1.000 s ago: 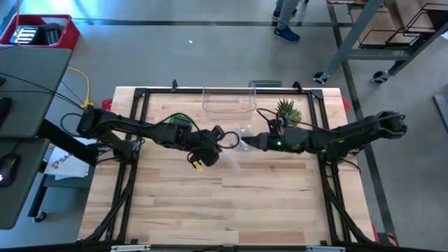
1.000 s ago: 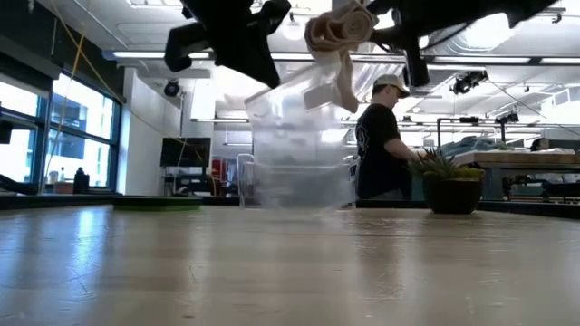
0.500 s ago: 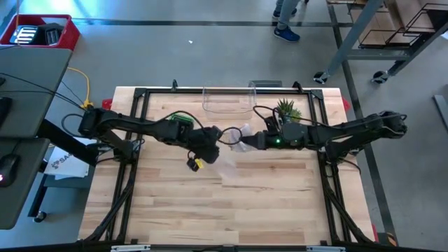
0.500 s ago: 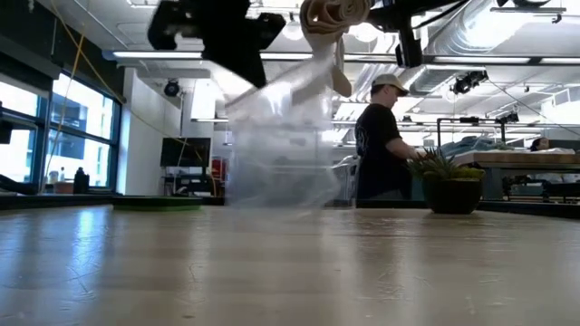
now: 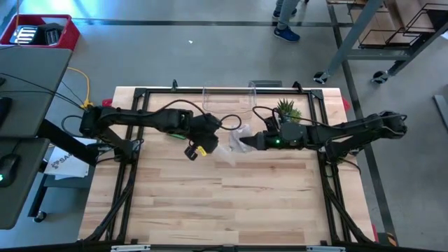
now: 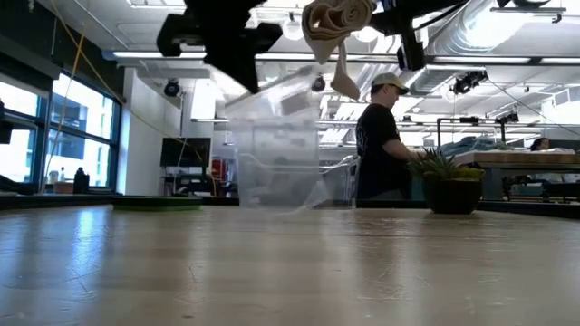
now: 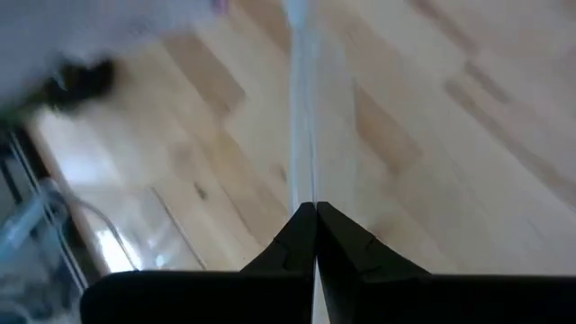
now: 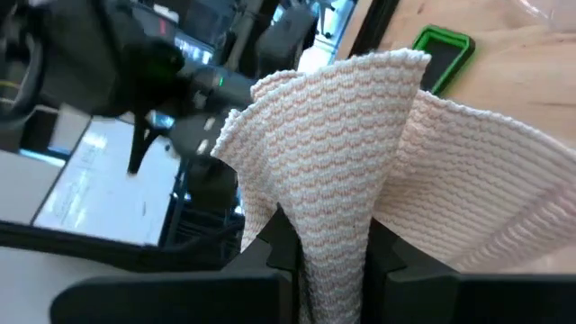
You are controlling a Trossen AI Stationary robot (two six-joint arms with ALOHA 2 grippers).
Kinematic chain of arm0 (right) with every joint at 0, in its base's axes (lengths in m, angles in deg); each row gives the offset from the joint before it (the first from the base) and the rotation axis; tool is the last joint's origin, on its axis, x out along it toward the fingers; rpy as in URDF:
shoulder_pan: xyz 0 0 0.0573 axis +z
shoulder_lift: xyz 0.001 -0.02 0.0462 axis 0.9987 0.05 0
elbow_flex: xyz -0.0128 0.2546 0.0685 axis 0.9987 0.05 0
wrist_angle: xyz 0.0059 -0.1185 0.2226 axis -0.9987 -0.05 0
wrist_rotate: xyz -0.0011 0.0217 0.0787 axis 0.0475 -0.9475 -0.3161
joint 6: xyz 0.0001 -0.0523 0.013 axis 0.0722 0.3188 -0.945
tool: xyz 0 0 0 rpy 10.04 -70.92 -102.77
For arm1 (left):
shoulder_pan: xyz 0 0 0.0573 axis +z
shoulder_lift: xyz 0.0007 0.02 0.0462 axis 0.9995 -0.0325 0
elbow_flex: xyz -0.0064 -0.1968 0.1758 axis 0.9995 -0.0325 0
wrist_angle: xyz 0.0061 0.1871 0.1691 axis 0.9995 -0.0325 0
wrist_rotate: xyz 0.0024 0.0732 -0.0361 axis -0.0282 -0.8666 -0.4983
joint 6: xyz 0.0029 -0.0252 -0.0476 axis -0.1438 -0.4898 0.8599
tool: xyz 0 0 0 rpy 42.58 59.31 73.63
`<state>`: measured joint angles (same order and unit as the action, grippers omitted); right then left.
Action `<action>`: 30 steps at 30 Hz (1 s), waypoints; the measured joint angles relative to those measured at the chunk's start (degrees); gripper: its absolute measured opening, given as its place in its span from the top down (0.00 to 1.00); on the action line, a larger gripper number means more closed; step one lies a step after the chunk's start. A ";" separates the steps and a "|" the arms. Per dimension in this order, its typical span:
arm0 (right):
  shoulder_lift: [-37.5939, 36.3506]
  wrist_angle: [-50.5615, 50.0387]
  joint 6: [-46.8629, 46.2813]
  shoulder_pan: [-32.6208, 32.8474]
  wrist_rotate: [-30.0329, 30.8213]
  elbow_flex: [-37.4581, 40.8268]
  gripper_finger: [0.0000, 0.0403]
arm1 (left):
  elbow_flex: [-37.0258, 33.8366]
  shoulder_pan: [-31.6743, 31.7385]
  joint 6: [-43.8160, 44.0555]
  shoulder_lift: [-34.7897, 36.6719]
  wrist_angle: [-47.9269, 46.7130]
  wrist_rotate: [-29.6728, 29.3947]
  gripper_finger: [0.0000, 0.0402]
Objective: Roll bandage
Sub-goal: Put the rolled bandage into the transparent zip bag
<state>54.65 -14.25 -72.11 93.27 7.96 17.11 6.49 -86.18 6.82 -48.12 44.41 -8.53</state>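
A beige woven bandage (image 8: 342,135), loosely rolled, is up in the air over the table's middle, with my right gripper (image 5: 245,143) shut on it. In the low view the roll (image 6: 335,18) shows at the top, and its loose tail (image 6: 344,77) dangles below. Left of it my left gripper (image 5: 205,138) is shut on a clear plastic bag (image 6: 272,145). The bag (image 5: 227,152) hangs between the two grippers. My left gripper pinches a thin edge of the clear bag (image 7: 303,180) between its shut fingertips (image 7: 292,238), slanting down from above. The bag hangs slack below it; whether its lower end touches the table, I cannot tell. My right gripper pinches the gathered lower part of the bandage (image 8: 331,238) between its two fingers (image 8: 281,236), several layers together. The fingers come nearly level from the table's right. The roll fans out beyond the fingers, lifted clear, with its tail hanging free.
A clear plastic bin (image 5: 227,100) stands at the far edge, with a potted plant (image 5: 288,110) to its right. A green object (image 8: 443,49) lies on the wood left of the bandage. A person (image 6: 381,136) stands beyond the table. The near half of the table (image 5: 224,210) is bare wood.
My left gripper has gone toward the far edge, turning as it went, and has drawn the clear bag away from the bandage. The bag has swung under it. My right gripper has risen slightly with the bandage.
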 joint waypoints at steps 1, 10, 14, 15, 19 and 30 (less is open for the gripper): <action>0.00 0.38 -0.12 -0.37 -0.01 0.00 0.91 | -0.02 -0.17 -0.51 0.00 1.14 1.18 1.00; 1.48 8.46 -1.66 -1.71 -1.08 -0.01 0.91 | 2.10 -0.65 -3.68 -4.46 6.42 4.00 1.00; 2.70 10.36 -2.48 -0.51 0.22 -0.11 0.91 | 4.94 -0.58 -0.81 -8.29 7.95 4.01 1.00; 2.78 10.01 -2.71 -0.15 0.61 -0.09 0.91 | 5.80 -0.45 0.74 -8.90 8.11 4.10 1.00; 2.67 9.73 -2.28 0.57 1.36 -0.07 0.91 | 8.76 -0.04 6.80 -9.75 8.44 4.34 1.00; 2.64 0.64 -4.89 1.92 -1.62 0.00 0.91 | 9.05 0.60 9.09 -6.98 9.07 6.51 1.00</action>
<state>57.29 -13.62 -77.00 95.19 6.34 17.11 15.54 -85.58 15.92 -55.10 53.47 -2.02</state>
